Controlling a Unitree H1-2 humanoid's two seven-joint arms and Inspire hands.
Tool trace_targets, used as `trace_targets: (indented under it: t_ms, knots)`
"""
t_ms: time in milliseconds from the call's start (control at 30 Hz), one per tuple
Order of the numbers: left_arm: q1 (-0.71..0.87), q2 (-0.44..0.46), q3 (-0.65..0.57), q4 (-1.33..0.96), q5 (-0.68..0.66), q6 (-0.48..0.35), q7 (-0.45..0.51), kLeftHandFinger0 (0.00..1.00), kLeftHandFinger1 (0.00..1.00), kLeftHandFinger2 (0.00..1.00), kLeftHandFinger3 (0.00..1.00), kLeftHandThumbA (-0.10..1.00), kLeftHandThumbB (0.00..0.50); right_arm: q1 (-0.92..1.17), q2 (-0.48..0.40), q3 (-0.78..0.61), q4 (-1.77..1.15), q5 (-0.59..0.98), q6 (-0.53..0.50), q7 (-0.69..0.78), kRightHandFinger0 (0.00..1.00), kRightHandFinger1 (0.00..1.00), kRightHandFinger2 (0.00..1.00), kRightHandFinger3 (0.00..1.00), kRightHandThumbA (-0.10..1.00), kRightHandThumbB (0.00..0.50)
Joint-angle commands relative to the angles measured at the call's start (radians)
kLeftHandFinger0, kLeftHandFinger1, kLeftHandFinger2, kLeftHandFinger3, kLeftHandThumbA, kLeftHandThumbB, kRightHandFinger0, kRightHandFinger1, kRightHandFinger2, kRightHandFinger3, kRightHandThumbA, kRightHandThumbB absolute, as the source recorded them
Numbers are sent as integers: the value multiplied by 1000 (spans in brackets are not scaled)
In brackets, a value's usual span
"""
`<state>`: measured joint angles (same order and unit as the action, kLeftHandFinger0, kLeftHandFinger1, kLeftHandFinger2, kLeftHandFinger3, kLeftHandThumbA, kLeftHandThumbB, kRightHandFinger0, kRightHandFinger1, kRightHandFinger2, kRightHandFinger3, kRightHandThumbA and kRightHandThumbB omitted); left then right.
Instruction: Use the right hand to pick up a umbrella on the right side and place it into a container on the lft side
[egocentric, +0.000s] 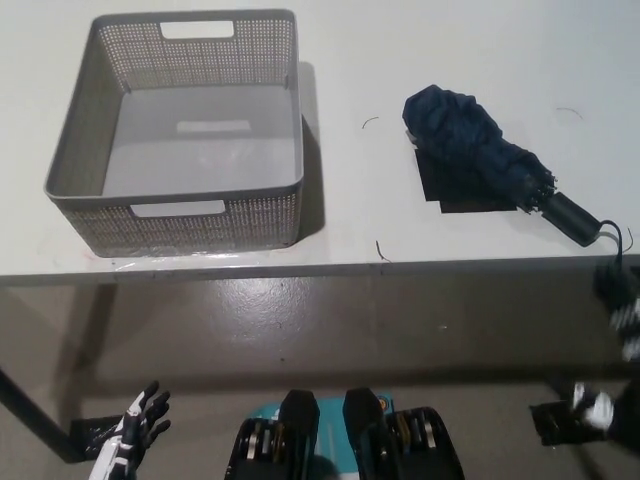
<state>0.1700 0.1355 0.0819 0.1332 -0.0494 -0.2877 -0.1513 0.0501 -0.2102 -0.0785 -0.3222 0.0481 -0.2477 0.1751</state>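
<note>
Raised at the right edge of the head view, the black right hand (620, 300) is sitting well above the worktop's height, in front of its front edge, blurred and partly cut off by the frame. Whether its fingers are spread or closed I cannot tell from this blur; it is touching nothing that shows, and it is standing apart from the umbrella's handle just beyond it.

Resting at the lower left, the white left hand (135, 430) is hanging at about the worktop level with its fingers apart, holding nothing.

On the worktop (350, 220), the umbrella (480, 155) is lying folded on the right side, dark blue, its bunched canopy pointing up and left and its black handle angling down toward the right front edge, with the wrist loop reaching close to that edge. A flat black patch (450, 190) is lying under the canopy.

The container (180, 215), a grey perforated basket with slot handles, is sitting on the left side with its near wall just behind the worktop's front edge. Its inside is showing only its bare floor.

Between basket and umbrella, a wide strip of bare white worktop is lying open, marked only by a few thin dark scratches. Below the front edge, grey floor (330, 320) is showing.
</note>
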Motion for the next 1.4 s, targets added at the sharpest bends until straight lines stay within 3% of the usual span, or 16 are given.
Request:
trace_targets:
  t_ms: [0, 33, 67, 200, 233, 367, 533, 767, 833, 933, 967, 1000, 1133, 1333, 1367]
  knots:
    - [-10, 12, 20, -29, -23, -22, 17, 1000, 1000, 1000, 1000, 1000, 198, -134, -66, -13, -72, -157, 235, -11, 1000, 1000, 1000, 1000, 1000, 437]
    - [-12, 13, 20, -28, -24, -23, 16, 1000, 1000, 1000, 1000, 1000, 198, -141, -69, -12, -74, -159, 245, -13, 1000, 1000, 1000, 1000, 1000, 437]
    - [-8, 13, 21, -29, -15, -22, 22, 1000, 1000, 1000, 1000, 1000, 199, -202, -99, -5, -76, -182, 337, 3, 1000, 1000, 1000, 1000, 1000, 427]
    - [-8, 17, 28, -19, -16, -43, 26, 1000, 1000, 1000, 1000, 1000, 177, -331, -137, 22, -29, -240, 417, 21, 1000, 1000, 1000, 1000, 1000, 378]
    - [-9, 15, 30, -14, -20, -45, 26, 1000, 1000, 1000, 1000, 1000, 190, -395, -154, 45, -2, -293, 460, 35, 1000, 1000, 1000, 1000, 1000, 388]
    - [6, 14, 26, -17, -19, -48, 21, 1000, 1000, 1000, 1000, 1000, 176, -569, -180, 119, 155, -386, 481, 45, 1000, 1000, 1000, 1000, 1000, 364]
    - [3, 13, 23, -22, -19, -42, 20, 1000, 1000, 1000, 1000, 1000, 180, -762, -201, 211, 389, -429, 537, 63, 1000, 1000, 1000, 1000, 1000, 402]
    - [9, 19, 22, -26, -21, -44, 14, 1000, 1000, 1000, 1000, 1000, 172, -956, -202, 298, 696, -440, 543, 62, 1000, 1000, 1000, 1000, 985, 356]
    - [13, 18, 23, -28, -23, -40, 14, 1000, 1000, 1000, 1000, 1000, 186, -995, -194, 312, 762, -435, 549, 63, 1000, 1000, 1000, 1000, 997, 392]
    - [16, 16, 22, -32, -22, -36, 14, 1000, 1000, 1000, 1000, 1000, 183, -1063, -178, 328, 922, -422, 519, 54, 1000, 1000, 1000, 1000, 990, 402]
    - [17, 15, 23, -34, -20, -33, 15, 1000, 1000, 1000, 1000, 1000, 185, -1072, -177, 333, 939, -422, 521, 54, 1000, 1000, 1000, 1000, 967, 354]
    - [16, 14, 22, -32, -20, -36, 14, 1000, 1000, 1000, 1000, 1000, 187, -1099, -174, 347, 1005, -430, 514, 50, 1000, 1000, 1000, 1000, 1000, 404]
    - [16, 15, 21, -41, -12, -31, 18, 1000, 1000, 1000, 1000, 1000, 182, -1211, -153, 387, 1292, -449, 452, 16, 1000, 1000, 1000, 1000, 1000, 424]
    - [17, 18, 22, -43, -18, -31, 13, 1000, 1000, 1000, 1000, 1000, 180, -1293, -137, 436, 1536, -464, 397, -8, 1000, 1000, 1000, 1000, 1000, 385]
    - [15, 20, 21, -43, -18, -30, 11, 1000, 1000, 1000, 1000, 1000, 181, -1299, -136, 440, 1563, -461, 386, -10, 1000, 1000, 1000, 1000, 1000, 404]
